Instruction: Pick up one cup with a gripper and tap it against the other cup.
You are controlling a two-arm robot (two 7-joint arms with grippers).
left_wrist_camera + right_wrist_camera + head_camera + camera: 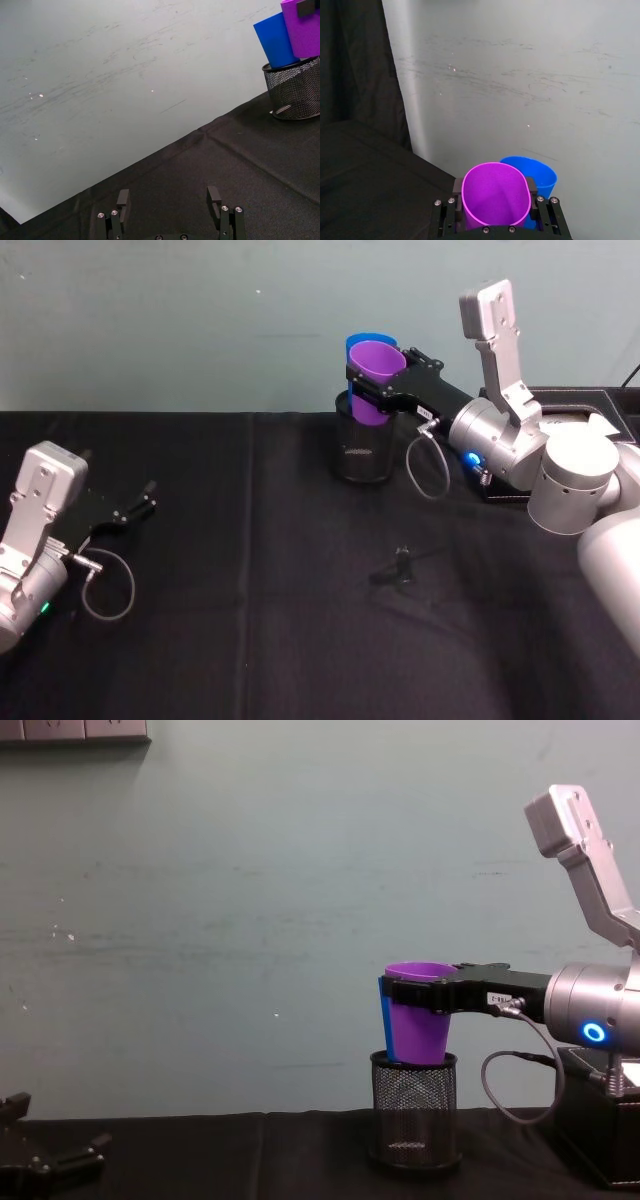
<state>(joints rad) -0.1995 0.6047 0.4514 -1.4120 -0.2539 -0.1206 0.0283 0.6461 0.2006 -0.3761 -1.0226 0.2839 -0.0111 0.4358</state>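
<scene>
Your right hand is clamped on the purple cup, one finger on each side, just under the rim. In the head view it sits at the upper middle of the frame. The cup is up off the worktop.

The blue cup is what you need to tap. It stands in the black mesh pen holder, and both cups are upright, mouths up. In the head view the blue cup peeks out just above and to the left of the purple one. In the chest view, in the right half of the frame, it shows as a thin blue strip on the left side of the purple cup. The two sides look pressed together there, but you can't be sure they touch.

So the tap is a tiny push of the purple cup toward the left of the frame and a bit toward the wall. Go softly, because the purple cup's bottom is down by the pen holder's rim and could knock it.

Your left hand rests at the left edge, fingers apart, well away. The right hand is the near one.
</scene>
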